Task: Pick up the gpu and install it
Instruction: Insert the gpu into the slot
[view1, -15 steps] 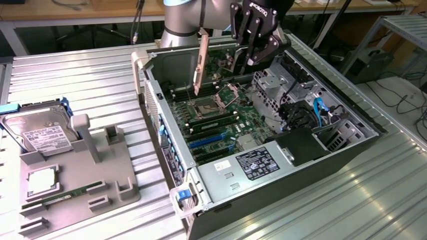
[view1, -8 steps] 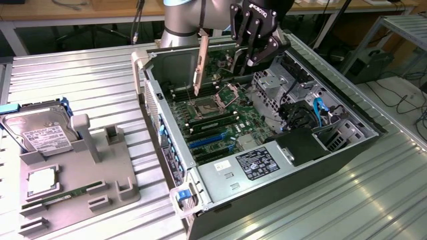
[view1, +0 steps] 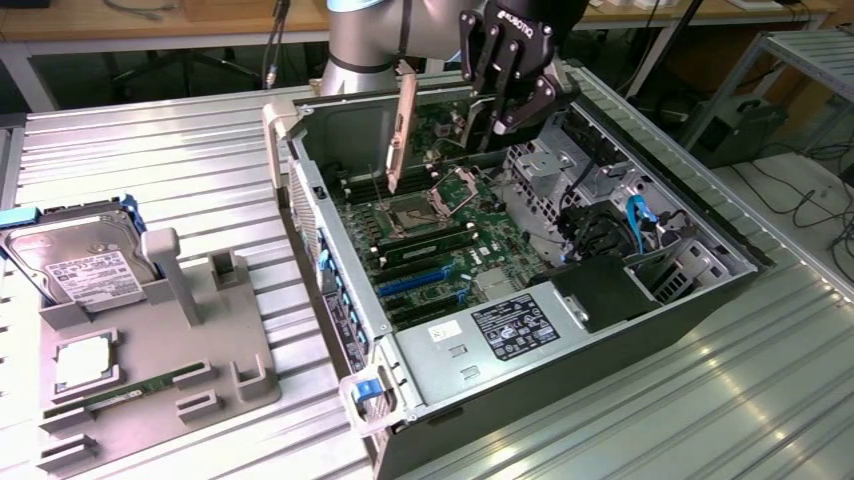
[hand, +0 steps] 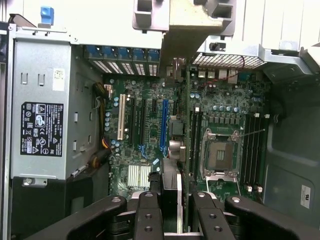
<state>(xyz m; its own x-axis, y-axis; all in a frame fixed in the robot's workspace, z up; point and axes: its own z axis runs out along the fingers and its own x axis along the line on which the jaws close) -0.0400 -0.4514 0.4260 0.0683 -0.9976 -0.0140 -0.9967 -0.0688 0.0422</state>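
I held the gpu (view1: 400, 135) edge-on above the open computer case (view1: 694, 300), the gripper (hand: 170, 200) fingers partly closed on its upper edge. I judged it light, stiff and fragile, best held by its bare board edges.

gpu (hand: 172, 185) edge hidden between claw (hand: 171, 212) fingers

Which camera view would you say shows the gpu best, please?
The exterior view: the gpu hangs on edge over the open computer case, held by the hand. The wrist view shows its thin edge between the fingers.
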